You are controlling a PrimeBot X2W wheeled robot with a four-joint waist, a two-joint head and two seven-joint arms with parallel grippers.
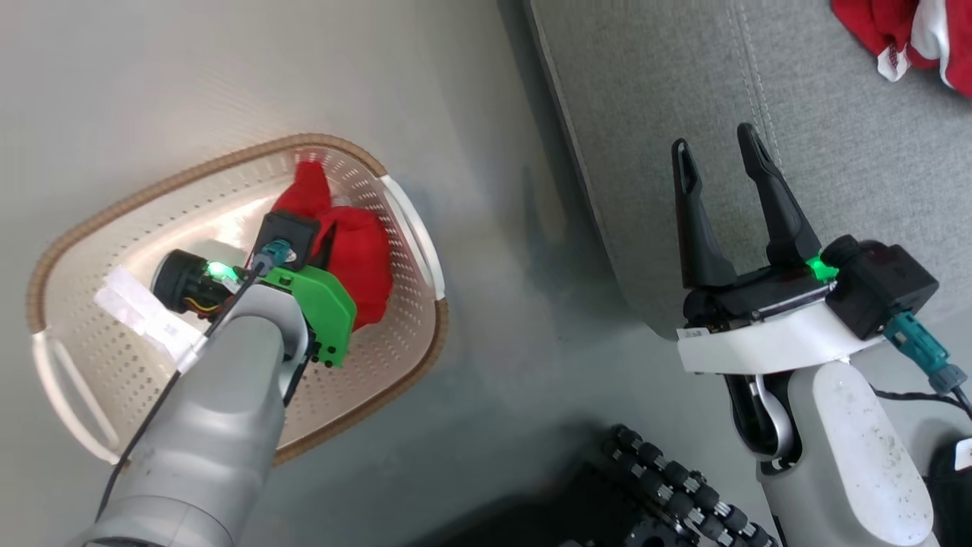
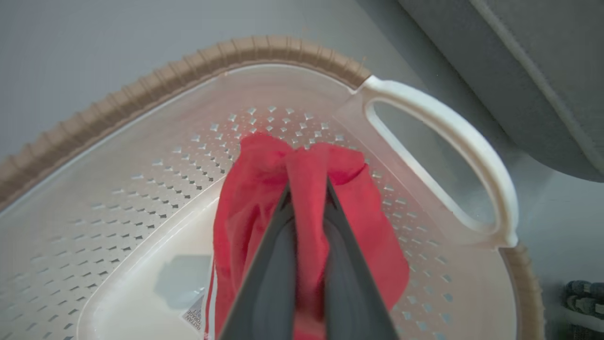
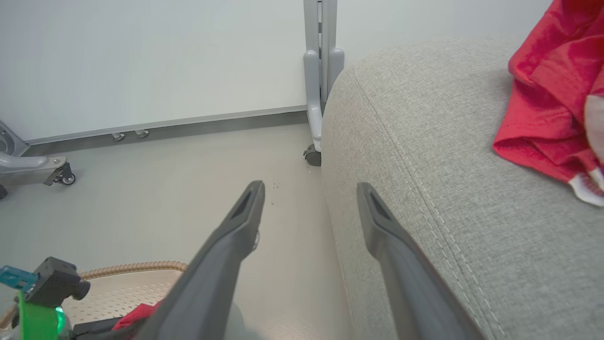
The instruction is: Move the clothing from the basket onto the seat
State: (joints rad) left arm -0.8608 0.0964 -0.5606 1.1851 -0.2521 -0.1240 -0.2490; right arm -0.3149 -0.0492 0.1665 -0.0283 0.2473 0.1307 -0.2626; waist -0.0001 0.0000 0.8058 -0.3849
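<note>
Your left gripper [image 2: 307, 189] pinches clothing [image 2: 245, 203] inside the basket [image 2: 141, 85]; your right gripper [image 1: 714, 144] hangs spread at the seat's [image 1: 835, 152] edge.

- Prob. a robot test lab / demo rm staged as a home corner.
- Top of right wrist view: plain white partition panel [image 3: 155, 61], held by grey metal post on castors [image 3: 321, 71].
- Left edge, same view: 2nd grey wheeled frame [image 3: 28, 163].
- Centre-left: bare smooth pale grey floor [image 3: 141, 198].
- Home props: large grey fabric-upholstered seat [image 3: 424, 165] at right; cream perforated plastic basket w/ brown woven-look rim [image 1: 228, 161], left of head view.
</note>
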